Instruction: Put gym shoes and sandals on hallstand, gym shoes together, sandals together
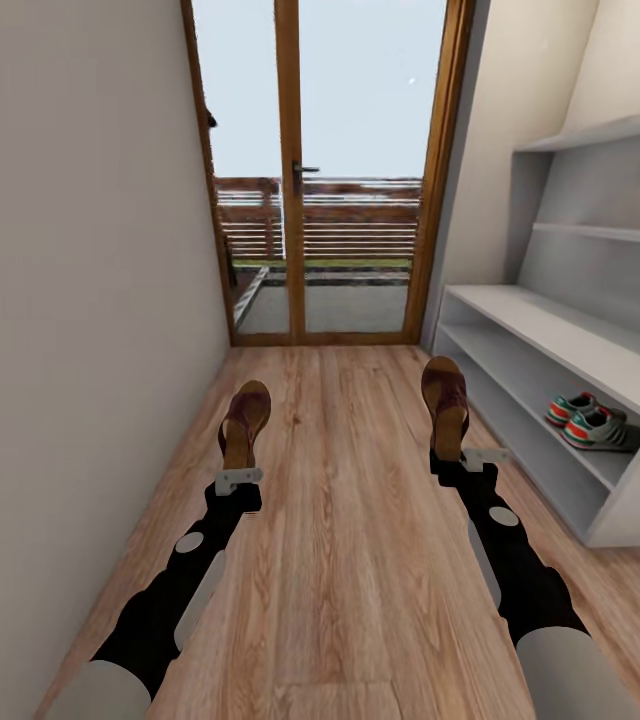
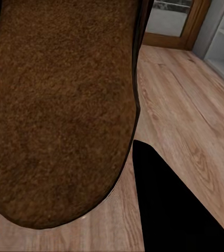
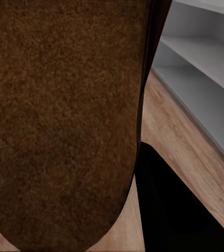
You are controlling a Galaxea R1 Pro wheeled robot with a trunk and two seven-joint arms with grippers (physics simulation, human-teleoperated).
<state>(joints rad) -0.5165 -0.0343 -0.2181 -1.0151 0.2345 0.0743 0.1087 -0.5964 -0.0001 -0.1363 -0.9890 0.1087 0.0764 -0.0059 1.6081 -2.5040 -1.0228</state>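
Both black forearms reach forward from the near edge of the head view over the wood-plank corridor floor [image 1: 340, 520], each ending in a sandal held up off the planks. On the left, the left gripper [image 1: 239, 480] is closed on the heel end of one brown sandal [image 1: 246, 420], which is held footbed up with its toe pointing away toward the glass door [image 1: 325, 170]. From the left wrist camera that sandal's fuzzy brown footbed [image 2: 59, 105] looms close, with one black finger [image 2: 174, 205] beside it and floor beyond. Further right, the right gripper [image 1: 457, 462] is likewise clamped on the heel of the second sandal [image 1: 446, 400], also footbed up and toe-forward, just beside the front of the hallstand [image 1: 560, 330]. The right wrist camera shows its footbed [image 3: 64, 121] against the pale grey shelves [image 3: 206, 58]. At the far right, the two gym shoes [image 1: 590, 420] sit side by side, touching, on the hallstand's lower open shelf, heels toward the corridor. Stepped grey shelves [image 1: 600, 135] rise on the wall above.
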